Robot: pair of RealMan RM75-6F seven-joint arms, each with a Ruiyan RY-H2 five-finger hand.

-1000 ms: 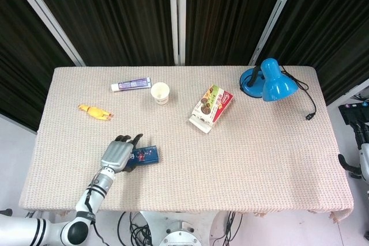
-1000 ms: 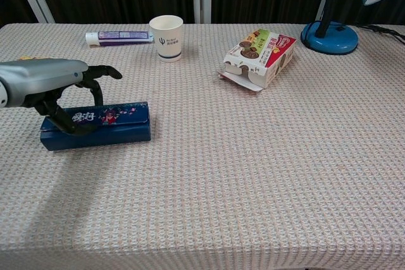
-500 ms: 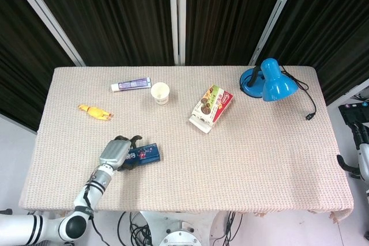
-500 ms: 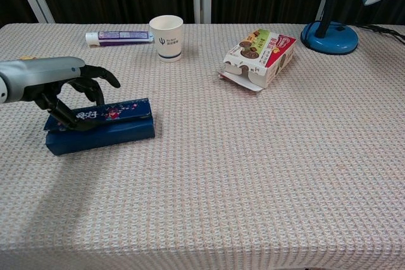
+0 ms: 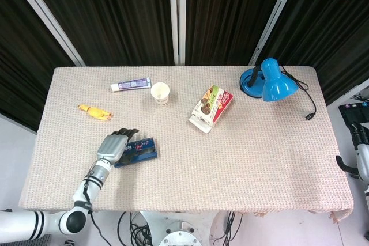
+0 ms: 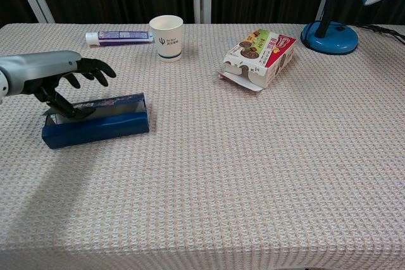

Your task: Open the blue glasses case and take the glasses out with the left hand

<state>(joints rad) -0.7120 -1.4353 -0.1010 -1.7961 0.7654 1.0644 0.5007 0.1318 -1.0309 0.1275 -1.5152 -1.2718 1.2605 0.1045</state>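
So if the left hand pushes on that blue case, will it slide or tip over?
The blue case is long, low and flat on the woven cloth, so it likely slides or pivots rather than tips. It looks rigid and probably light. The left hand touches only one end, so a push there may swing it round.

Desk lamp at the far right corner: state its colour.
Bright blue desk lamp, with a black cord; clearest in the head view.

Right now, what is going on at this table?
The robot's left hand is working at the blue rectangular glasses case near the table's front left, its dark fingers curled over the case's top at its left end. In the chest view the lid looks slightly lifted; no glasses are visible. The right hand is at the right edge of the head view.
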